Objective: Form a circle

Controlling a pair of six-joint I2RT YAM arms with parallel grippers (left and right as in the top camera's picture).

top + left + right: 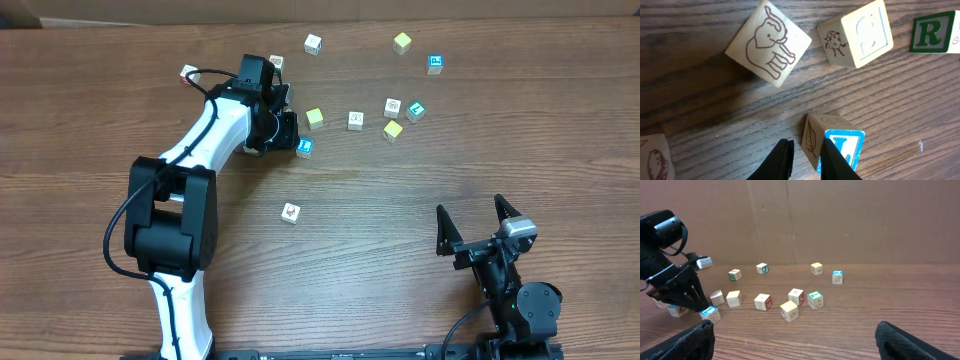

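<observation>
Cubes (393,107) on wood-grain table (400,220); brown wall (840,220) behind.

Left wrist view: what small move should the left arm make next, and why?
Probably a short push of the blue block toward the elephant block. The left fingers stand nearly closed beside it, too narrow to grasp it, and no ring of blocks shows yet.
</observation>
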